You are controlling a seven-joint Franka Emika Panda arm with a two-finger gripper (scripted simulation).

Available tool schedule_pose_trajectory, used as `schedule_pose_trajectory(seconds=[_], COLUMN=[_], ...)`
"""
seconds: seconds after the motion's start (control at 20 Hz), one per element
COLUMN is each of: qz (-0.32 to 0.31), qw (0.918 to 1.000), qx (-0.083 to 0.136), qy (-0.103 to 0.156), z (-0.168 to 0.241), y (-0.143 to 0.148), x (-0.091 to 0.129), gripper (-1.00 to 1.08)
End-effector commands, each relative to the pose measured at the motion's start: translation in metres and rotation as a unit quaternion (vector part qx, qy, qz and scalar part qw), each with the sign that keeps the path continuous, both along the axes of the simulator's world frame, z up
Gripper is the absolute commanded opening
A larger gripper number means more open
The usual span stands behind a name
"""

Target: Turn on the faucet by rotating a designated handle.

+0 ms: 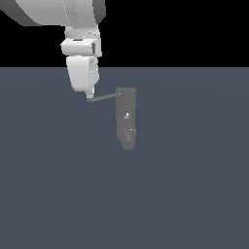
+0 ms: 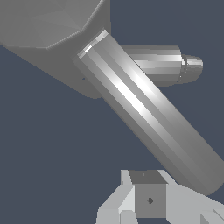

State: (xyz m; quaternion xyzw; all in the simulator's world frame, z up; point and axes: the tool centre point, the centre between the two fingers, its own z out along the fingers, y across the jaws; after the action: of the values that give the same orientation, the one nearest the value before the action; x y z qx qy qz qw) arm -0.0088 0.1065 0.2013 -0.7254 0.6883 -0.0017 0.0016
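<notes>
Panda arm reaching down to the free end of the faucet handle.

In the wrist view, nearest the camera, the gripper [image 2: 151,199] shows only as pale blocks beside the end of the handle [image 2: 148,116]; whether its jaws are spread or closed cannot be told. The rod runs back to the faucet [image 2: 43,26]. In the exterior view the white arm [image 1: 82,53] hangs near-vertical from the upper left, its tip at the handle's outer end, which juts toward the exterior view's left from the top of the dark upright column on the grey floor [image 1: 194,194].
</notes>
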Motion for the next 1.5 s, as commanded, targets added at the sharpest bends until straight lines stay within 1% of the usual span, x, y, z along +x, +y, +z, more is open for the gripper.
schedule_pose_trajectory(seconds=[0.0,1.35,1.45], qz=[-0.004,-0.002,0.001], qw=[1.0000,1.0000,1.0000], qx=[-0.001,0.000,0.000], qy=[0.001,0.002,0.001], z=[0.000,0.000,0.000], y=[-0.010,-0.070,-0.065], x=[-0.006,-0.063,-0.061], gripper=[-1.00,-1.00,-1.00])
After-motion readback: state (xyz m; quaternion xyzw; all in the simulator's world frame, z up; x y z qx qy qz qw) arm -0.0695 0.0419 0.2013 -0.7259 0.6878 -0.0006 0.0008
